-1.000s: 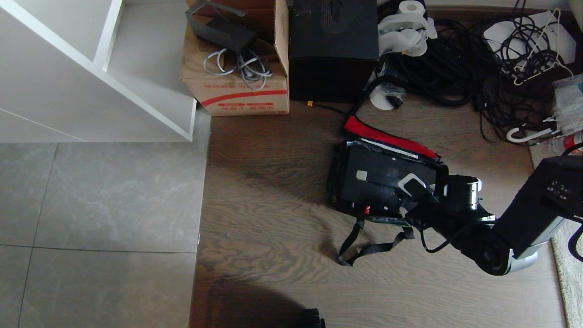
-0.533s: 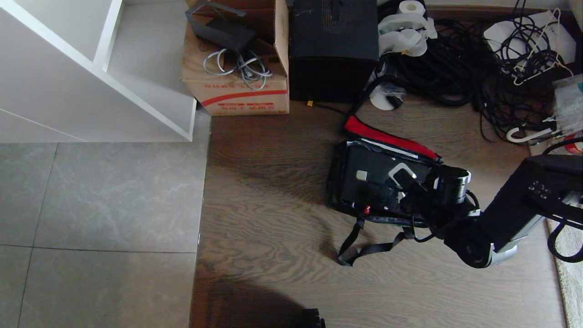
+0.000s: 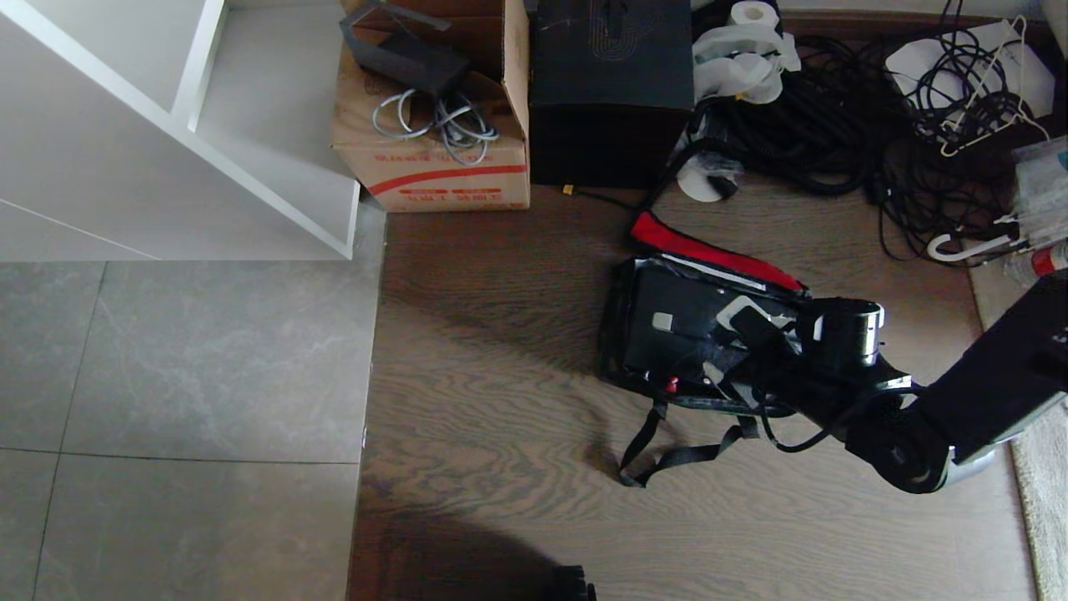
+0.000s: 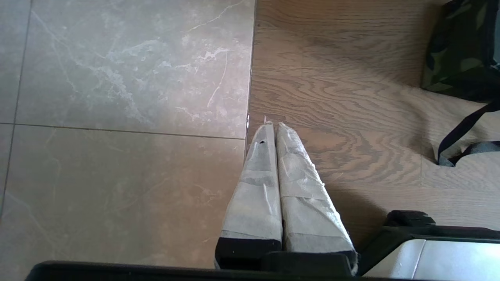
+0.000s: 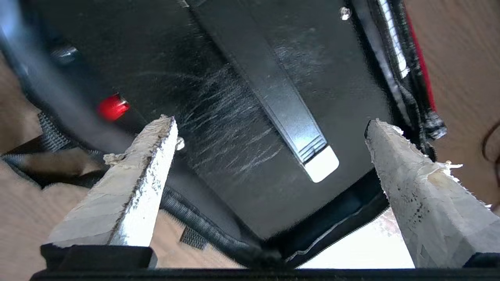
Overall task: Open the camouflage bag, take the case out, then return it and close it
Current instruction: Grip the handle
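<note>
The camouflage bag (image 3: 612, 334) lies open on the wood floor, its red lid lining (image 3: 709, 250) folded back on the far side. Its camouflage side (image 4: 453, 50) shows in the left wrist view. The flat black case (image 3: 676, 325) sits inside it, with its bar handle (image 5: 269, 89) and red knob (image 5: 112, 107) showing. My right gripper (image 3: 727, 342) hovers open over the case's right end, fingers (image 5: 156, 156) spread either side of the handle's silver end, touching nothing. My left gripper (image 4: 272, 125) is parked shut and empty above the floor.
A black strap (image 3: 667, 455) trails from the bag toward me. Behind stand a cardboard box (image 3: 434, 108), a large black cube box (image 3: 613, 92) and a tangle of cables (image 3: 834, 125). White shelving (image 3: 167, 125) is far left; a rug edge (image 3: 1043, 484) right.
My right gripper has moved left and a little away from me, further over the case, staying open. The bag and case have not moved.
</note>
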You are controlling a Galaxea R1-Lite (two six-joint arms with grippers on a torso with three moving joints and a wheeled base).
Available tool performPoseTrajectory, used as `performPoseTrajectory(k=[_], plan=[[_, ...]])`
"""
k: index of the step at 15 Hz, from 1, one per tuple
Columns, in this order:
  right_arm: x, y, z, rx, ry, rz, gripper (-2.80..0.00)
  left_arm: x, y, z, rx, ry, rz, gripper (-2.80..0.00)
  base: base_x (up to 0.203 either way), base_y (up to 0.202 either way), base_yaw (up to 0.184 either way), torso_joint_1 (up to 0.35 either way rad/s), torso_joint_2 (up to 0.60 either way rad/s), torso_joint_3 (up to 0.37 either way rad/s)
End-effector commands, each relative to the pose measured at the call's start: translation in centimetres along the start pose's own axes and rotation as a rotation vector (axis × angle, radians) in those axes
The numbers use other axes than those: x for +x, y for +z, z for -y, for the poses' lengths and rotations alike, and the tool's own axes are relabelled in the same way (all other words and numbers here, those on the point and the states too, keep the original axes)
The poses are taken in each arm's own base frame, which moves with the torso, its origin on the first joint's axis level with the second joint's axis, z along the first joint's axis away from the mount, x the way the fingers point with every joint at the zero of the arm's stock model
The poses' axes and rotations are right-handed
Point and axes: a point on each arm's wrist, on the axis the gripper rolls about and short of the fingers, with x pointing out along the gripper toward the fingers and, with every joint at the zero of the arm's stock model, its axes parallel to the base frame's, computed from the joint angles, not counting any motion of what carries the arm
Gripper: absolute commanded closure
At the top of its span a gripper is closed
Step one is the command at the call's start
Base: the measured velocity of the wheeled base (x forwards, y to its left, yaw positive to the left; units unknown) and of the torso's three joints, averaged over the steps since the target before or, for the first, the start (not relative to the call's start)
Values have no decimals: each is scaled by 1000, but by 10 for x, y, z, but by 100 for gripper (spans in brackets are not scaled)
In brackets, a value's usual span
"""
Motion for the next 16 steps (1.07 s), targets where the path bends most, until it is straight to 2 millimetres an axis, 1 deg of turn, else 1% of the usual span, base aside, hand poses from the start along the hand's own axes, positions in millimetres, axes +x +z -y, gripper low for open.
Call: performPoseTrajectory(k=[1,2,4,6,7,10,11,12,13,14,16], plan=[[-8,2,3,-66,-4,12,-280,0,0,0,0,0,-1,0,0,0,0,0,0,0],[-10,1,3,-93,-1,6,-280,0,0,0,0,0,-1,0,0,0,0,0,0,0],[-14,-2,1,-91,4,-2,-280,0,0,0,0,0,-1,0,0,0,0,0,0,0],[-14,-6,-2,-96,-5,7,-280,0,0,0,0,0,-1,0,0,0,0,0,0,0],[-15,-10,-6,-99,1,15,-280,0,0,0,0,0,-1,0,0,0,0,0,0,0],[-28,-31,-19,-131,47,-16,-280,0,0,0,0,0,-1,0,0,0,0,0,0,0],[-26,-29,-19,-120,52,0,-280,0,0,0,0,0,-1,0,0,0,0,0,0,0],[-18,-22,-16,-100,52,24,-280,0,0,0,0,0,-1,0,0,0,0,0,0,0],[-9,-15,-14,-75,76,12,-280,0,0,0,0,0,-1,0,0,0,0,0,0,0],[-3,-17,-16,-57,140,-63,-280,0,0,0,0,0,-1,0,0,0,0,0,0,0],[1,-16,-16,-37,166,-112,-280,0,0,0,0,0,-1,0,0,0,0,0,0,0]])
